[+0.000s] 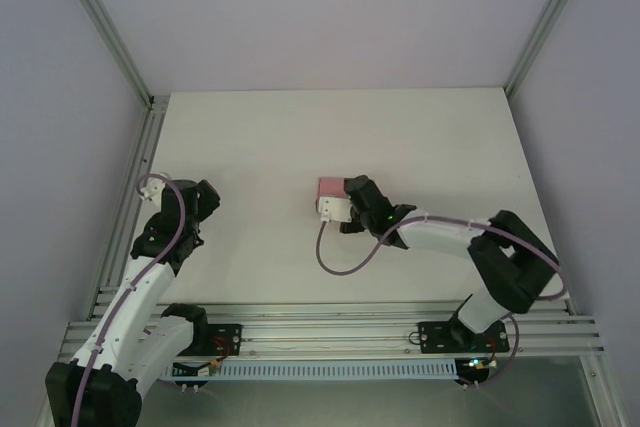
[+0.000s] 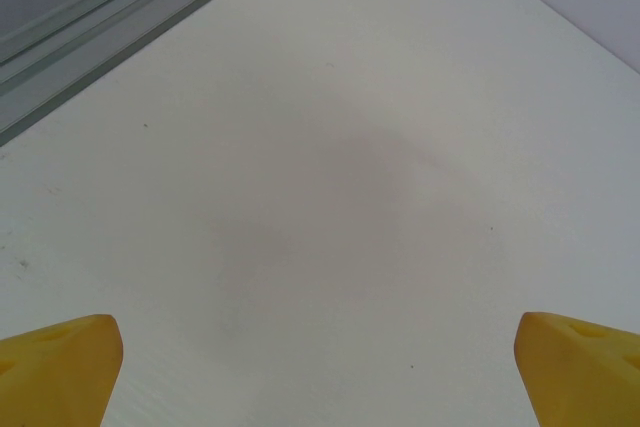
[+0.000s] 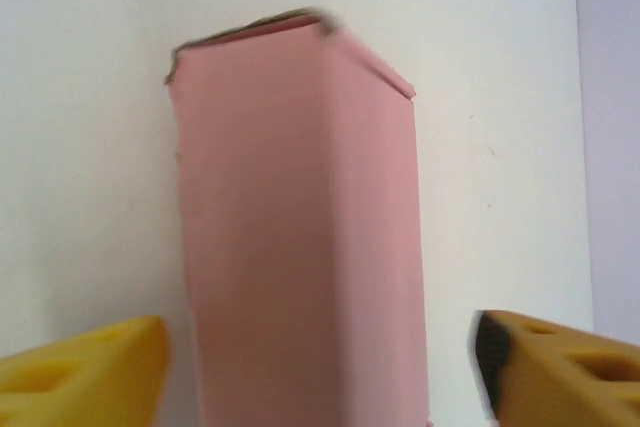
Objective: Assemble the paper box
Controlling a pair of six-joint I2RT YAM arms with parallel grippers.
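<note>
The paper box [image 1: 329,187] is a small pale pink folded box lying on the white table [image 1: 330,137] near its middle. In the right wrist view the paper box [image 3: 300,247] runs lengthwise between my yellow fingers [image 3: 85,372], with a narrow gap of table on each side and its far end slightly ragged. My right gripper [image 1: 340,201] is over the right part of the box, open around its near end [image 3: 320,372]. My left gripper [image 1: 200,203] hangs open over bare table [image 2: 320,367] at the left, far from the box.
An aluminium rail [image 1: 130,207] runs along the table's left edge, also visible in the left wrist view as a rail [image 2: 100,37]. A front frame bar [image 1: 330,332] carries both arm bases. Pale walls enclose the back and sides.
</note>
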